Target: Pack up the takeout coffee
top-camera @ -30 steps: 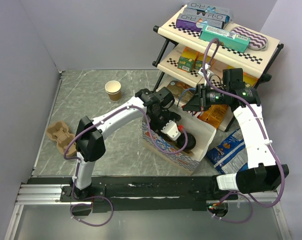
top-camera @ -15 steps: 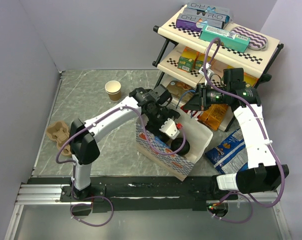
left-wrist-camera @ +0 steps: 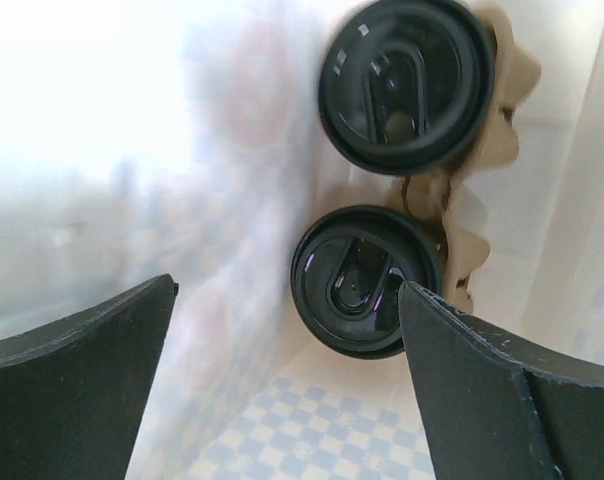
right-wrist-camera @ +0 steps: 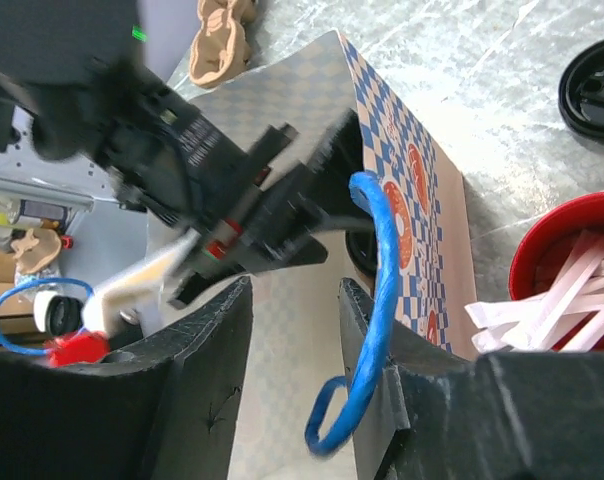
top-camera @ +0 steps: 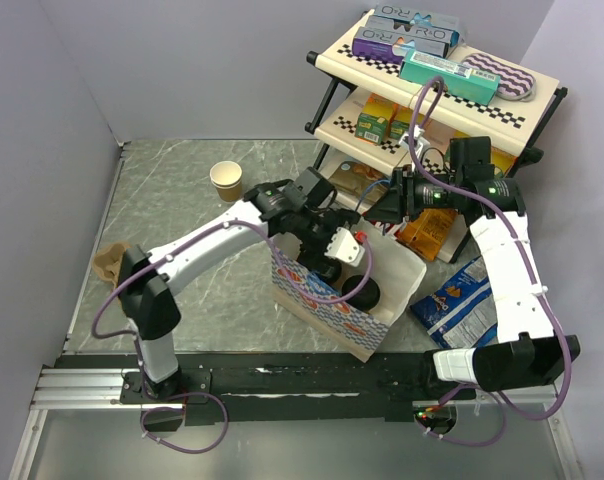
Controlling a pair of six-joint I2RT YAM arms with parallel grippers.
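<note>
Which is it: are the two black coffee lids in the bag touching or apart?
Apart. The left wrist view shows brown cardboard between the upper lid and lower lid.

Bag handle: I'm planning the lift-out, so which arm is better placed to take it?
Right, I'd say. The right gripper sits at the blue handle by the bag rim. The left gripper hangs open inside the bag over the two lidded cups.
</note>
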